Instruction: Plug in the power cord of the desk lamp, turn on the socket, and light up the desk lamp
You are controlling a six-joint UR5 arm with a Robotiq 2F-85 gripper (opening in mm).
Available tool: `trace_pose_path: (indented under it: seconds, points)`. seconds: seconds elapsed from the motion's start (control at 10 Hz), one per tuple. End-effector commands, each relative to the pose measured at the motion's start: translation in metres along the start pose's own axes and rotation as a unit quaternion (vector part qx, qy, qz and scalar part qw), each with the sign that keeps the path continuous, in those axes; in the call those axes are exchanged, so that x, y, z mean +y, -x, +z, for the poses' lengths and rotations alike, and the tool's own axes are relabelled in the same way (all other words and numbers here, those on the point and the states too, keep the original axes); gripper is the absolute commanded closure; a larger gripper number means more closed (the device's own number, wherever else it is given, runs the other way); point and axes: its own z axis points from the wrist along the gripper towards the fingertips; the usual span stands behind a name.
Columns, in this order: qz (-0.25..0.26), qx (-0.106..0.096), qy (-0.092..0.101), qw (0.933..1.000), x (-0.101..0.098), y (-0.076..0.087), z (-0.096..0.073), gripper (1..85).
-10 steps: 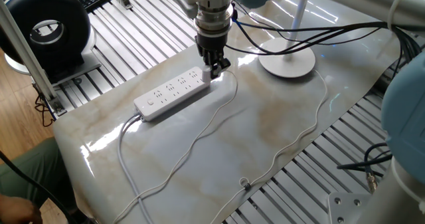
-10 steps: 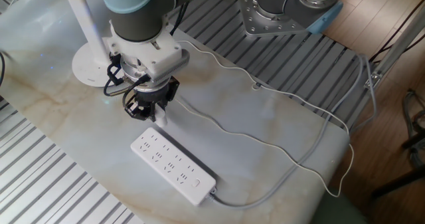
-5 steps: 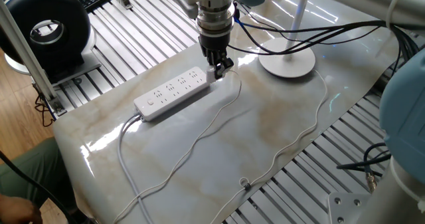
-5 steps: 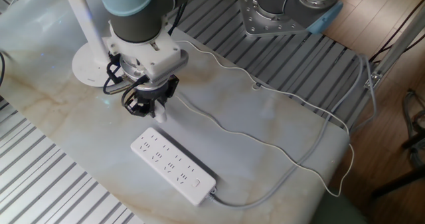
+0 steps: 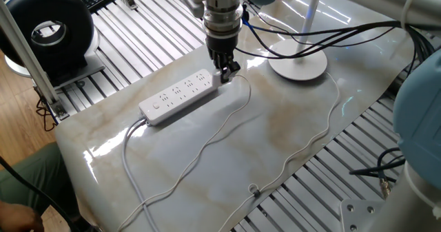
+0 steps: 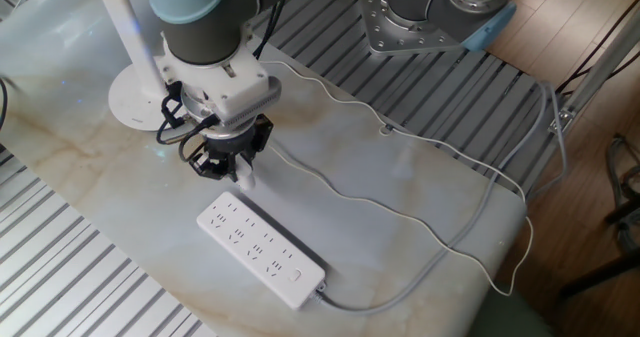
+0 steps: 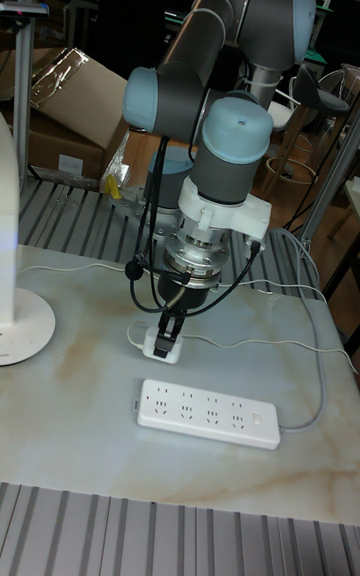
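The socket (image 5: pixel 178 96) (image 6: pixel 262 249) (image 7: pixel 208 412) lies flat on the marble top, its rectangular button (image 6: pixel 296 274) at the end away from the lamp. My gripper (image 5: pixel 226 69) (image 6: pixel 237 171) (image 7: pixel 167 328) points down just beyond the strip's other end, shut on the small white plug (image 7: pixel 162 344) of the power cord (image 5: pixel 227 125). The plug hangs slightly above the table, beside the strip rather than over its outlets. From the plug the cord loops across the table. The desk lamp (image 5: pixel 298 65) (image 6: pixel 135 97) stands behind the gripper on its disc base.
A black round fan (image 5: pixel 48 29) sits at the far left on the slatted metal frame. The strip's thicker cable (image 5: pixel 127 156) runs off the near edge. The robot base (image 6: pixel 440 12) and black robot cables (image 5: pixel 324 34) are close to the lamp.
The gripper, still holding the plug, has barely moved. The strip and lamp have not moved.
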Motion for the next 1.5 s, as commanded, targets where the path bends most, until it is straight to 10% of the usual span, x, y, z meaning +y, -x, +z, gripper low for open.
trace_pose_path:
  seconds: [0.0,1.4]
  points:
    - [-0.016,-0.018,0.0,0.9997,-0.013,0.012,0.005,84.7]
    - [-0.026,-0.007,-0.009,0.9996,-0.03,0.006,0.011,84.7]
